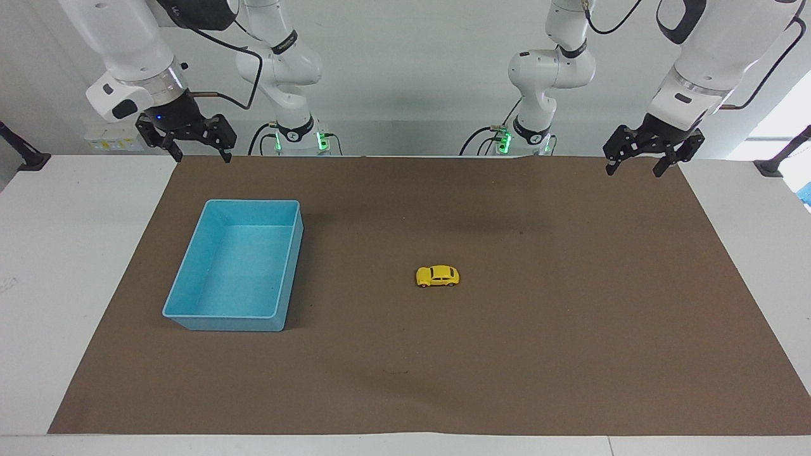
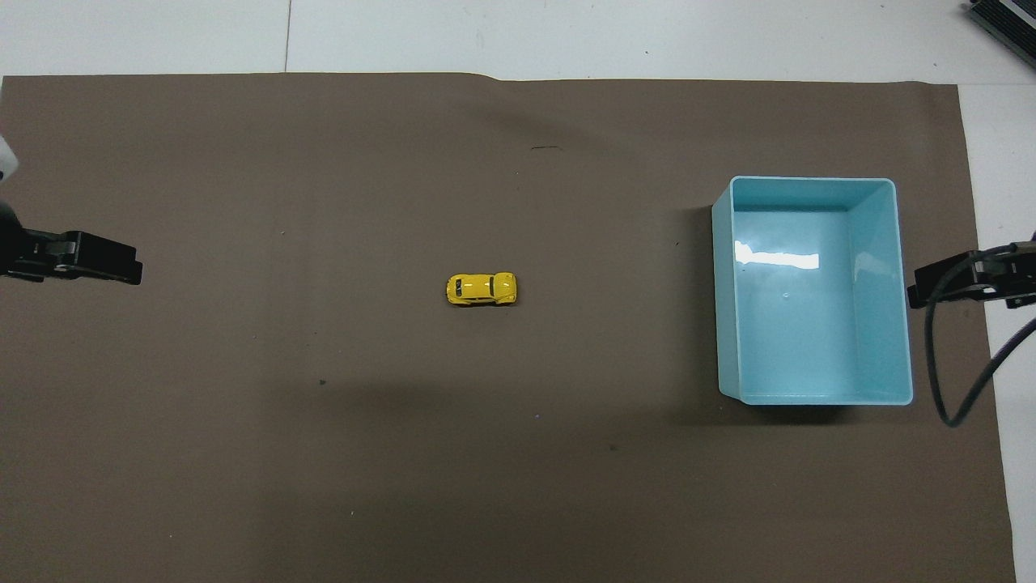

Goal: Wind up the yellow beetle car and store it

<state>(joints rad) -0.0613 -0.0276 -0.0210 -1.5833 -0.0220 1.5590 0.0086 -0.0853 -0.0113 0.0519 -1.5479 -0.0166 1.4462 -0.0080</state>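
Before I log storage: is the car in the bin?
Out. The car sits on the mat; the bin is empty.

Table covering: brown mat, matt, paper-like, with faint creases and a slightly wavy edge at the end away from the robots. Table: white, smooth, low sheen.

Blue bin: light blue plastic, smooth; its floor is glossy (a bright streak of reflected light lies across it in the overhead view).

Yellow beetle car: hard, shiny yellow body, dark windows, black wheels; metal or plastic cannot be told.

Left gripper and right gripper: matt black, on glossy white arm shells.
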